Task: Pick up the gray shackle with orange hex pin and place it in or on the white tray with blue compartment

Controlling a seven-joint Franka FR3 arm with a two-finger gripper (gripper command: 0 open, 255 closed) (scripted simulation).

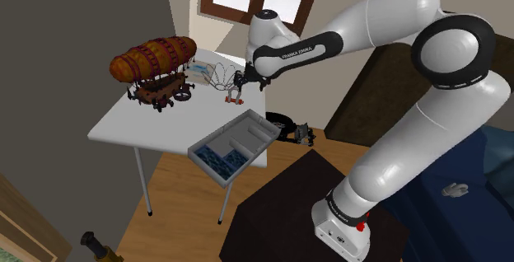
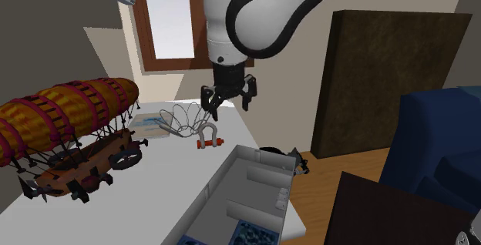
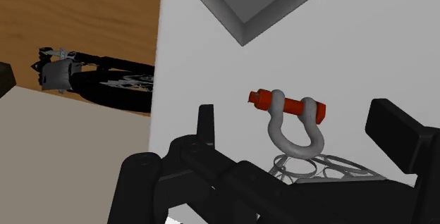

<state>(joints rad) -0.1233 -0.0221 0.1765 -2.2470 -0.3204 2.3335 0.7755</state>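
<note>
Bare table (image 2: pixel 166 180) is lying open around the shackle (image 2: pixel 208 133) at the second exterior view's centre, under the spread-fingered gripper (image 2: pixel 229 105). A wire tangle (image 2: pixel 181 119) is crowding its left, an airship model (image 2: pixel 65 135) is blocking the far left, and the tray (image 2: pixel 220 176) is walling off the lower middle.

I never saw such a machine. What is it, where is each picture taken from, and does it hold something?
It is a white robot arm with a black gripper. One picture looks down from beside its stand, the second from another spot near the table, the third from a camera on the hand. On the white table lie a model airship, a gray shackle with an orange pin, and a white tray with a blue compartment. The open gripper hangs over the shackle and holds nothing.
</note>
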